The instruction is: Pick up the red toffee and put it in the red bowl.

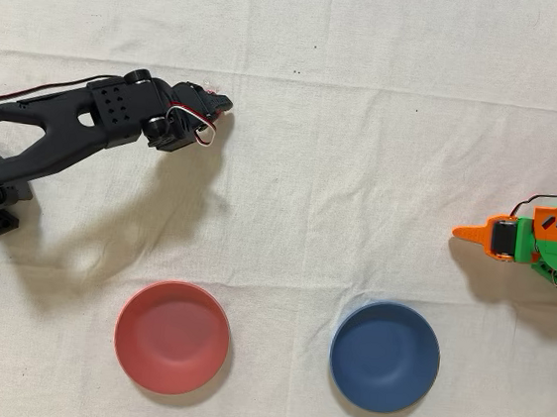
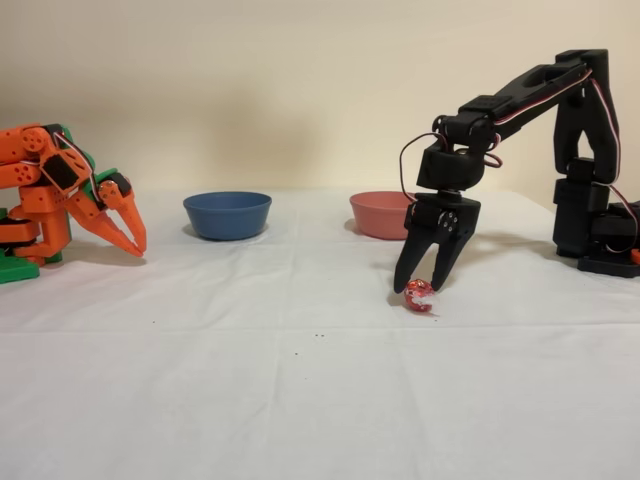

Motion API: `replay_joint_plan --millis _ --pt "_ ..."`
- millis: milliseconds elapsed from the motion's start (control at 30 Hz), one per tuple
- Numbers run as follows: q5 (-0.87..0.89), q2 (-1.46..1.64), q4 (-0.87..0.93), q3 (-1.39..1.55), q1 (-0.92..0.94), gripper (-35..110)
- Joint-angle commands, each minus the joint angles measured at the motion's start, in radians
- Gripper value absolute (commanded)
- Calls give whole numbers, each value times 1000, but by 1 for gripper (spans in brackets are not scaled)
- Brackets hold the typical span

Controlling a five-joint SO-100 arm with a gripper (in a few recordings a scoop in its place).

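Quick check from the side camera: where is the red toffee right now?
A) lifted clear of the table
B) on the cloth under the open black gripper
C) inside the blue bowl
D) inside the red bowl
B: the red toffee lies on the cloth, the gripper open just above it.

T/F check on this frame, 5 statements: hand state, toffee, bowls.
1. The black arm's hand is open, fingers straddling the red toffee. True.
2. The toffee is lifted clear of the cloth. False: it lies on the white cloth, with the fingertips just above it.
3. The red bowl is empty. True, per the overhead view.
4. In the overhead view the blue bowl sits left of the red bowl. False: it is to the right.
5. The orange arm holds the toffee. False: it is idle, far from it.
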Motion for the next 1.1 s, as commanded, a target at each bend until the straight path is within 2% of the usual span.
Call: replay_joint_plan --millis 0,1067 --pt "-9 97 0 -15 -14 33" --pt "12 -95 29 -255 -78 30"
